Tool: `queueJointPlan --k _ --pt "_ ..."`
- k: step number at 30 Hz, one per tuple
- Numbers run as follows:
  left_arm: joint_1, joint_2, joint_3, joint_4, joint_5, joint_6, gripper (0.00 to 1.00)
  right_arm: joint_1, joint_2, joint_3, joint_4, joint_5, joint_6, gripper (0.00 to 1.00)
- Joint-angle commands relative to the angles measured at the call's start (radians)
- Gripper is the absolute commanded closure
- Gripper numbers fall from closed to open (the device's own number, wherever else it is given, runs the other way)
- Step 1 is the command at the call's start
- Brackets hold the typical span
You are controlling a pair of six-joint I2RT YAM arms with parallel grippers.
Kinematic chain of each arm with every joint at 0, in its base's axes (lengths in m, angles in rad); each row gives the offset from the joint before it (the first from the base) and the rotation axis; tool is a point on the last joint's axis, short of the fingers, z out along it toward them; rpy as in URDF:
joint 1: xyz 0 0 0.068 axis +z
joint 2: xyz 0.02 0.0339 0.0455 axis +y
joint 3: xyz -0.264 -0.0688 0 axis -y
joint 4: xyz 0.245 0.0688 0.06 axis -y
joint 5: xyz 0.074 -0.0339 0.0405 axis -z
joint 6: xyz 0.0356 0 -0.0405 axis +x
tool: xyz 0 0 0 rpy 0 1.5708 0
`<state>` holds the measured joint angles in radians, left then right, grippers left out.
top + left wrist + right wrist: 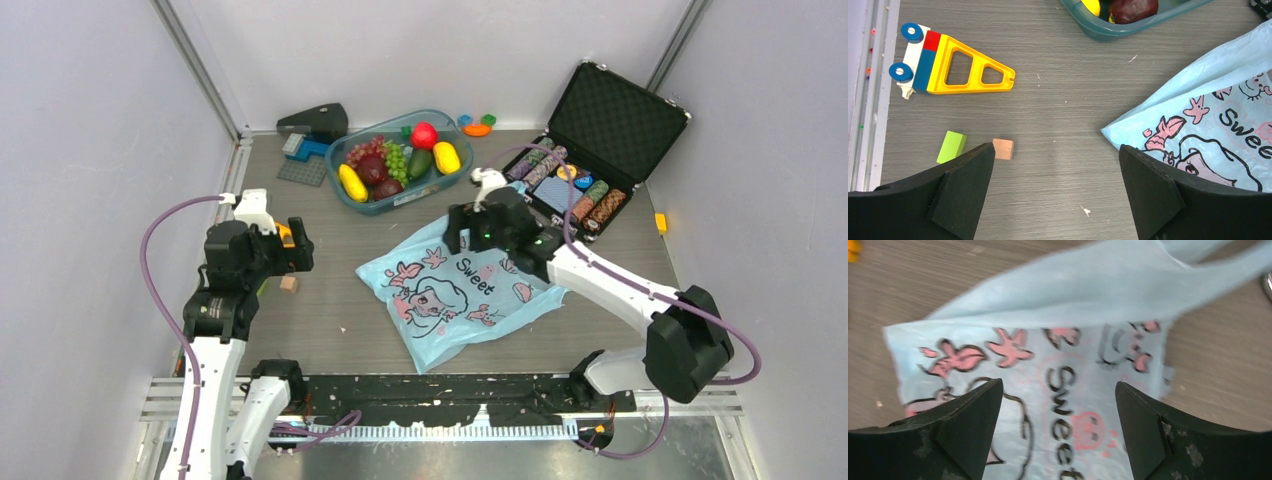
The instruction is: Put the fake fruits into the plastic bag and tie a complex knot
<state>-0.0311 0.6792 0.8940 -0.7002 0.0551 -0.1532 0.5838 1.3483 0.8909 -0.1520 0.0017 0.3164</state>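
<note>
The light-blue plastic bag point(455, 290) lies flat and untied on the table's middle, cartoon girl up; it also shows in the left wrist view point(1213, 115) and the right wrist view point(1068, 350). The fake fruits point(395, 160) sit in a clear blue tub point(352, 198) at the back: red apple, yellow ones, grape bunches, a dark green one. My right gripper point(470, 228) point(1058, 410) hangs open and empty over the bag's upper part. My left gripper point(290, 252) point(1055, 175) is open and empty over bare table, left of the bag. No knot shows.
An open black case point(600, 140) of poker chips stands at the back right. Toy blocks lie about: a brown cube point(1003, 148), a green block point(951, 146), a yellow toy frame point(955, 64), grey and blue pieces point(305, 155) and small coloured ones point(477, 124).
</note>
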Motion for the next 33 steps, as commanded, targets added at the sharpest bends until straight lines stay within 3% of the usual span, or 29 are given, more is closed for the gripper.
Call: queueJointPlan --k 1,5,6,17,26,33 --pt "-0.004 0.002 -0.001 0.033 0.031 -0.003 0.01 -0.16 -0.022 -0.082 -0.003 -0.117 -0.021 0.09" --pt "-0.004 0.001 -0.004 0.034 0.037 -0.003 0.01 -0.285 0.02 -0.111 0.049 -0.211 -0.029 0.13" --pt "-0.004 0.001 -0.004 0.035 0.039 -0.003 0.01 -0.337 0.047 -0.122 0.1 -0.308 -0.028 0.18" --pt "-0.007 -0.003 -0.005 0.037 0.039 -0.002 0.01 -0.506 0.243 -0.065 0.19 -0.548 -0.092 0.31" --pt "-0.011 -0.003 -0.004 0.035 0.035 0.0 0.01 -0.516 0.349 -0.034 0.202 -0.641 -0.109 0.31" --pt "-0.011 0.001 -0.004 0.034 0.034 0.0 0.01 -0.514 0.421 -0.019 0.221 -0.699 -0.085 0.4"
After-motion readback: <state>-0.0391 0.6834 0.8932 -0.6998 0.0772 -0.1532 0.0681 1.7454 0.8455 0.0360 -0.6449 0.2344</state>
